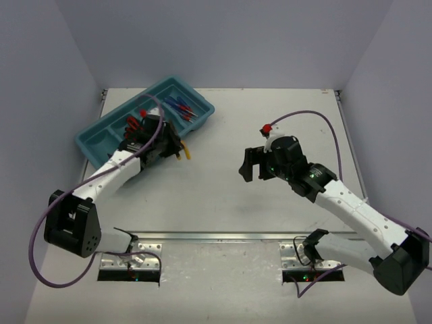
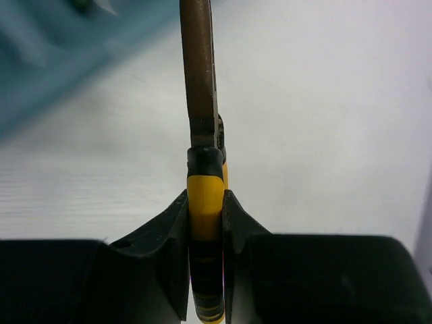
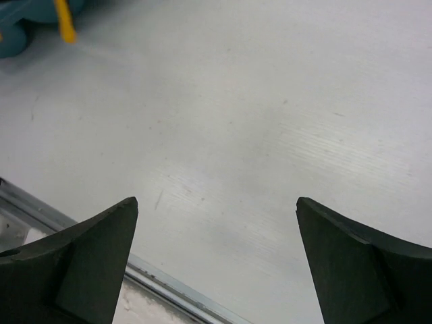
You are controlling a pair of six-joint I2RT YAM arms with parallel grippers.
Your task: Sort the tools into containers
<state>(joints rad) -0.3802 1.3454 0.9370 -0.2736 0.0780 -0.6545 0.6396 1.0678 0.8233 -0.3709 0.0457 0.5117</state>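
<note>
The teal tray [image 1: 91,140] lies at the back left. Blue-handled screwdrivers [image 1: 179,106] lie in its far compartment and red-handled pliers [image 1: 134,121] in a middle one. My left gripper [image 1: 175,144] hovers at the tray's near right edge, shut on yellow-handled pliers [image 1: 185,154]. In the left wrist view the pliers [image 2: 205,192] stand clamped between my fingers [image 2: 169,236], metal head pointing away, with the tray [image 2: 47,67] blurred at the upper left. My right gripper [image 1: 251,164] is open and empty over the table's middle; its wrist view [image 3: 216,202] shows bare table between the jaws.
A metal rail [image 1: 223,236] runs along the table's near edge, also in the right wrist view [image 3: 169,290]. The yellow handle [image 3: 65,23] and a tray corner [image 3: 17,37] show far off in that view. Grey walls enclose the table.
</note>
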